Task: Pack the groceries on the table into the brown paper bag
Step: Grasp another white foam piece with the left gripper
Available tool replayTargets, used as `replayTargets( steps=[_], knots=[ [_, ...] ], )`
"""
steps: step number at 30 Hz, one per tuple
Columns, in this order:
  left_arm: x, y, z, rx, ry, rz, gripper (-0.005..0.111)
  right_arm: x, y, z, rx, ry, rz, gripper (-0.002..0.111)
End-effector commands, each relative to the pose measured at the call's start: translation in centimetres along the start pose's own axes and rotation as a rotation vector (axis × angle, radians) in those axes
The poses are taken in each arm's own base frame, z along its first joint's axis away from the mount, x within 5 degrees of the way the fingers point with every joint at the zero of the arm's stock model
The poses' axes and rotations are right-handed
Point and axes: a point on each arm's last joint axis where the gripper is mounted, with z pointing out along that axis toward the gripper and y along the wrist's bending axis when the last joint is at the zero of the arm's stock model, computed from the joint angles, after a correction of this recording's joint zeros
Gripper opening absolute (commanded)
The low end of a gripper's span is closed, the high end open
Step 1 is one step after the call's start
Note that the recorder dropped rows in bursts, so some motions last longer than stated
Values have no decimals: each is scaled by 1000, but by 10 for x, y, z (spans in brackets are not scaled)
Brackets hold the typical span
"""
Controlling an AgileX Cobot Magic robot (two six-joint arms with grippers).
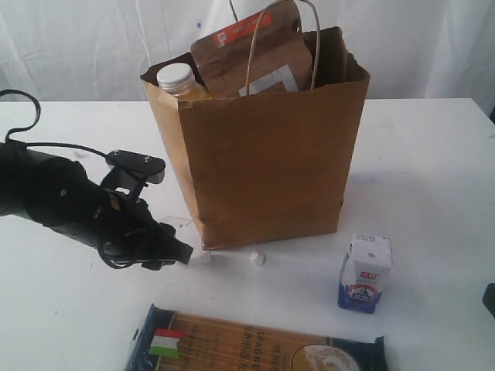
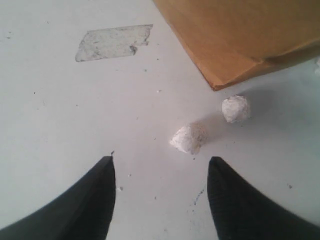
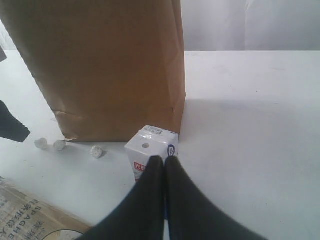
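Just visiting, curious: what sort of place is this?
Probably a robot test bench, not a shop: white table, draped white sheeting behind, and a black robot arm beside a brown paper bag.

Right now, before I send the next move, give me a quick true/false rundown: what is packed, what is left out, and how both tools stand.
1. The white-blue carton is inside the brown paper bag. False: it stands on the table, outside the bag.
2. The yellow white-capped bottle is in the bag. True.
3. The left tool is open and holds nothing. True.
4. The right tool is wide open. False: it is shut.
5. The dark-blue spaghetti pack lies flat on the table. True.
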Motion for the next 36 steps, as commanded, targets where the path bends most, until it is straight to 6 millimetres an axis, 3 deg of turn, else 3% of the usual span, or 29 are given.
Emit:
replayTargets(
  steps=[1,15,24,30,36],
  knots=[
    [-1,-1,5,3,38,4,59,1,0,0,5,-7,1,0],
    [-4,-1,16,0,-4,-43,59,1,0,0,5,-7,1,0],
    [-2,-22,17,35,-15,-17,59,1,0,0,5,-7,1,0],
    [-2,-22,17,35,-18,-34,59,1,0,0,5,-7,1,0],
    [-2,-22,17,35,-20,-36,45,1,0,0,5,-7,1,0]
  ],
)
